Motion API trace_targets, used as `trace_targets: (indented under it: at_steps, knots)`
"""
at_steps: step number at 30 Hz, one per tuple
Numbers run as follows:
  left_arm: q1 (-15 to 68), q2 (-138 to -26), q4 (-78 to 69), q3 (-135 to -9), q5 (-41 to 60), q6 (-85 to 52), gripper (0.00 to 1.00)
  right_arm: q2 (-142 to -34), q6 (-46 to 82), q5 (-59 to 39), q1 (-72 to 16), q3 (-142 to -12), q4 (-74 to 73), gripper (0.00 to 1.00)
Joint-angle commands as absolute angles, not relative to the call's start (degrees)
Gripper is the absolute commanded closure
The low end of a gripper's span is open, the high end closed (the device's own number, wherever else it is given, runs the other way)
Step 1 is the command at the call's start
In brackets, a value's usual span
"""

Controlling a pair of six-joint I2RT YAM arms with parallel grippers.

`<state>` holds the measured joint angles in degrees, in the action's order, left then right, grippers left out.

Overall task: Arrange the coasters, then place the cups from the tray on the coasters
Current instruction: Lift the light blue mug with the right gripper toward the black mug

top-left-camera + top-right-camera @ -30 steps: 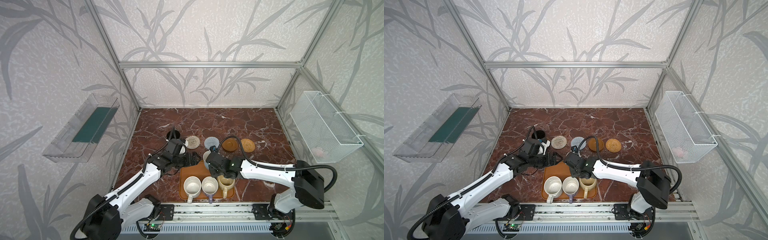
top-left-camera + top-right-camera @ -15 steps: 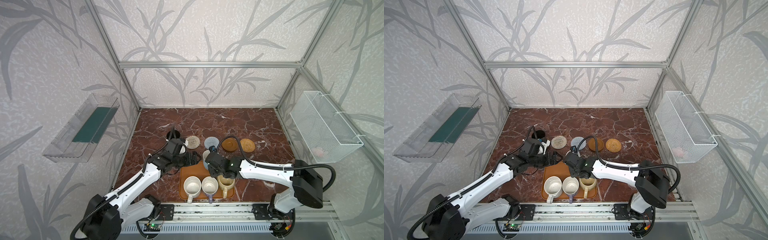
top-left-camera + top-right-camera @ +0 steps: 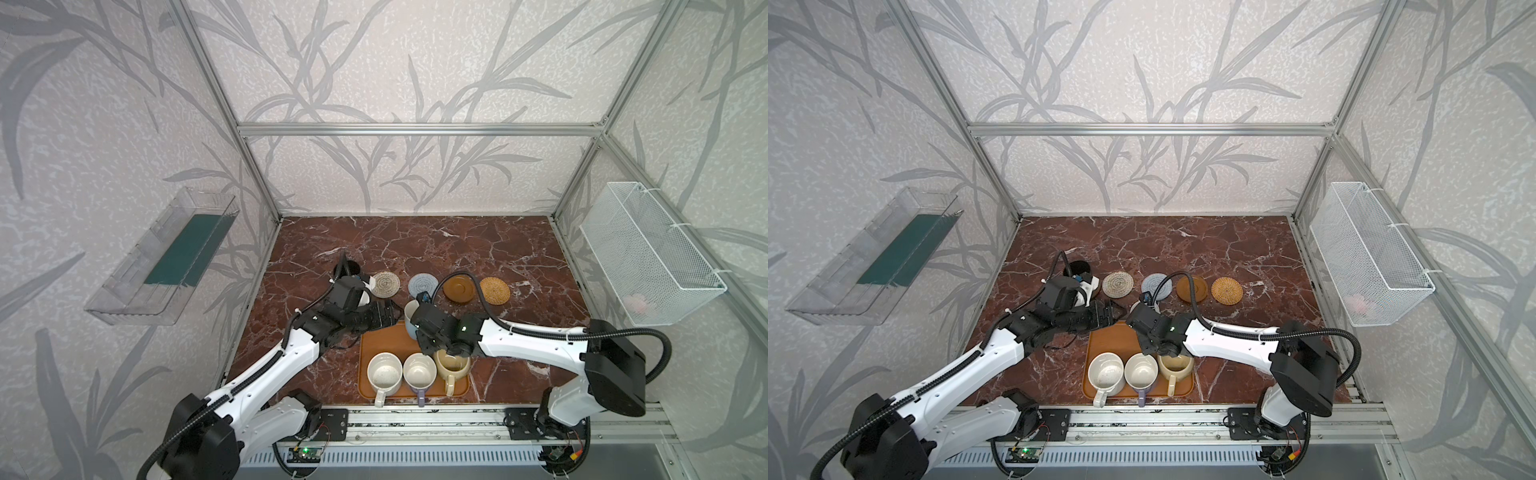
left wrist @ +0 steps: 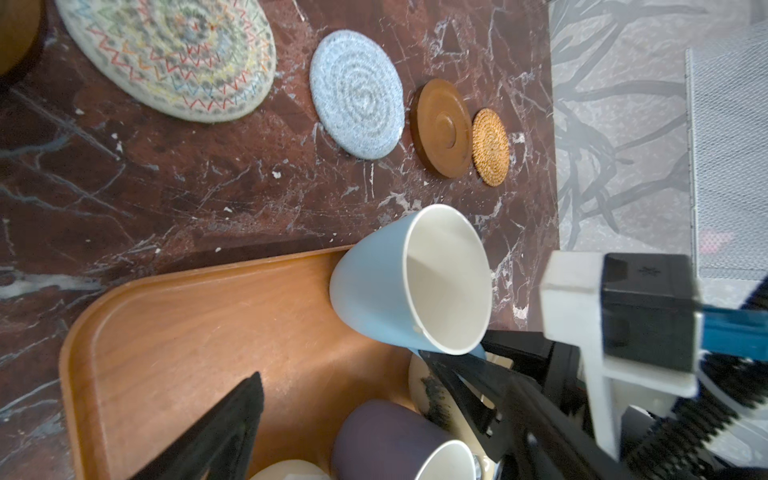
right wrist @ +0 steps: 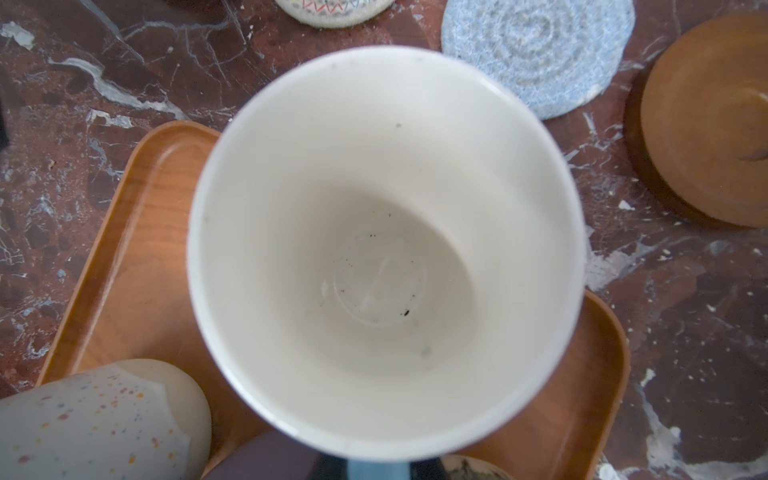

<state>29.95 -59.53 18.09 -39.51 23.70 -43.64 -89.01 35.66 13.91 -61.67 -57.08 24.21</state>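
My right gripper (image 5: pixel 378 473) is shut on the handle of the light blue cup (image 3: pixel 411 318), which tilts over the far edge of the orange-brown tray (image 3: pixel 374 347). Whether its base touches the tray I cannot tell. The speckled white cup (image 3: pixel 384 370), lavender cup (image 3: pixel 419 370) and beige cup (image 3: pixel 453 365) stand along the tray's near side. My left gripper (image 3: pixel 390 318) hovers open just left of the blue cup. Cream (image 3: pixel 385 284), blue-grey (image 3: pixel 423 285), brown wooden (image 3: pixel 458 287) and rattan (image 3: pixel 494 290) coasters form a row behind. The black cup (image 3: pixel 348 268) stands at the row's left end, partly hidden by my left arm.
A clear plastic bin (image 3: pixel 166 266) hangs on the left wall and a white wire basket (image 3: pixel 648 257) on the right wall. The two wrists nearly meet over the tray's far edge. Bare marble (image 3: pixel 415 241) lies behind the coasters.
The right jaws have closed on the blue cup's handle. Both arms and the cup have hardly shifted.
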Motion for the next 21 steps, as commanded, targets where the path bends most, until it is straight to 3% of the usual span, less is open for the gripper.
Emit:
trace_targets:
  at_steps: [1,11,14,21]
  knots:
    - [30.15,-56.95,15.81,-39.65,21.98,-45.43,0.07,-84.56,34.10,15.98,-61.70,-60.09,21.64,1.00]
    - [30.16,-53.88,15.03,-41.14,16.28,-47.99,0.06,-81.06,32.13,18.98,-61.70,-60.37,20.92,1.00]
    - [29.84,-53.07,17.24,-42.60,12.61,-47.31,0.10,-80.72,30.67,20.87,-61.67,-60.79,18.74,1.00]
    - [27.05,-53.25,23.26,-48.32,11.85,-42.96,0.04,-84.77,27.97,22.74,-61.54,-67.84,20.10,1.00]
